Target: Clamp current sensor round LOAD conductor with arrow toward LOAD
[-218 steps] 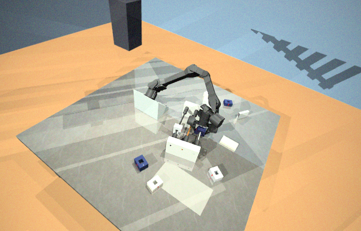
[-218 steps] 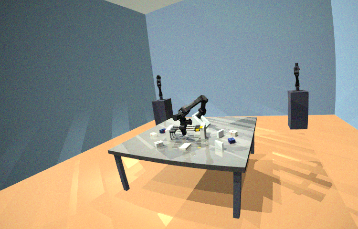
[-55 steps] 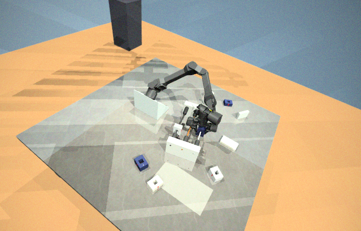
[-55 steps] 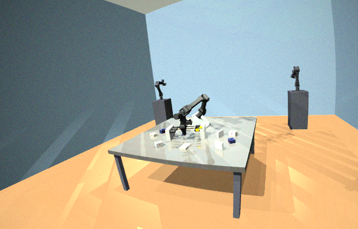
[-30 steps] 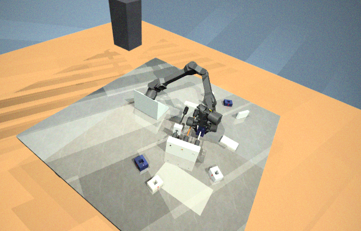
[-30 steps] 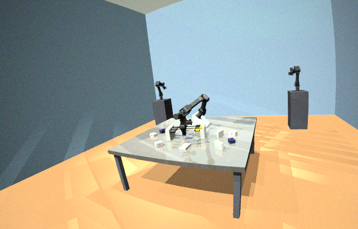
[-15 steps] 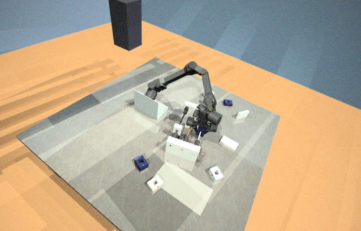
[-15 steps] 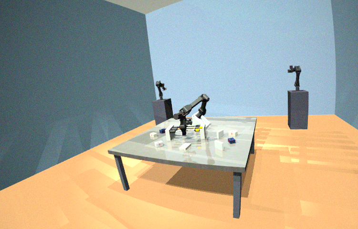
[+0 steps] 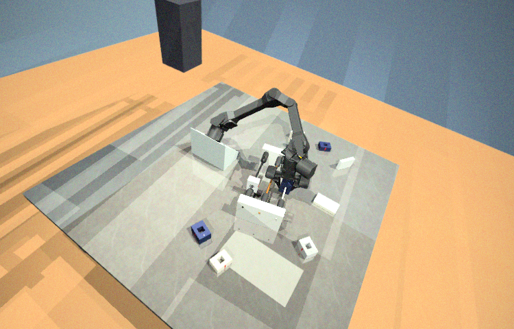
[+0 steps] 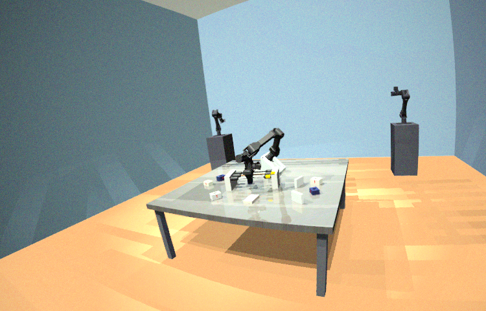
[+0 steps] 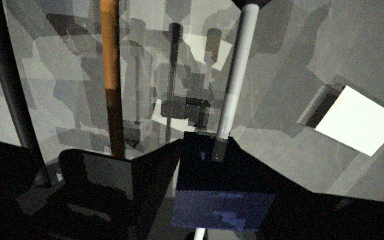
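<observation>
A dark blue sensor point(image 9: 285, 185) point(image 11: 220, 209) sits around the white conductor point(image 9: 284, 194) point(image 11: 237, 65), which enters it at the top and comes out below in the wrist view. My gripper point(image 9: 287, 181) point(image 10: 249, 180) point(image 11: 209, 148) is shut on this sensor, with black fingers at its sides. The orange conductor point(image 9: 268, 187) point(image 11: 110, 60) and the black conductor point(image 11: 9, 80) run to the left of the white one. The sensor's arrow, its latch and the LOAD marker cannot be made out; the fingers and shadow hide much of the sensor.
The conductors run between a front white panel point(image 9: 258, 214) point(image 10: 230, 181) and a rear one point(image 9: 270, 149) point(image 10: 275, 179). A white block point(image 9: 253, 181) is beside the orange conductor. A blue block point(image 9: 201, 231), white blocks point(image 9: 221, 260) point(image 9: 308, 247) and a white slab point(image 9: 325, 203) lie around.
</observation>
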Controlling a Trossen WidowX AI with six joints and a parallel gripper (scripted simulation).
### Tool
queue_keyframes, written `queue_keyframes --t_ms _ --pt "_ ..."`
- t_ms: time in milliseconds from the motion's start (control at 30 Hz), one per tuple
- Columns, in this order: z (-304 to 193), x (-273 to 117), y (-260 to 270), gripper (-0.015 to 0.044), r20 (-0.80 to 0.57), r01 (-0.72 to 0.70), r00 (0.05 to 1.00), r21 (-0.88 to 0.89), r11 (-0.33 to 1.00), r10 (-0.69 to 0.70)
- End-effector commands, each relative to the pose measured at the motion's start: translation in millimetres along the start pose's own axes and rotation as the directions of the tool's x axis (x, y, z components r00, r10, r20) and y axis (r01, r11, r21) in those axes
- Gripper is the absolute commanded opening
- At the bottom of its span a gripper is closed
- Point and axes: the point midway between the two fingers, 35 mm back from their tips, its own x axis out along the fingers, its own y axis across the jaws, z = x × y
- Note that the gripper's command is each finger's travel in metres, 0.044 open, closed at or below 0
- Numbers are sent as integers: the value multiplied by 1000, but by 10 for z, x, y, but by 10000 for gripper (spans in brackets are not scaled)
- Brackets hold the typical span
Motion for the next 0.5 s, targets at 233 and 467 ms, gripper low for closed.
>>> queue_keyframes --t_ms 233,467 --pt "0 0 0 0 0 0 1000 0 1000 0" --pt "-9 8 -3 0 -2 31 1000 -3 1000 -31"
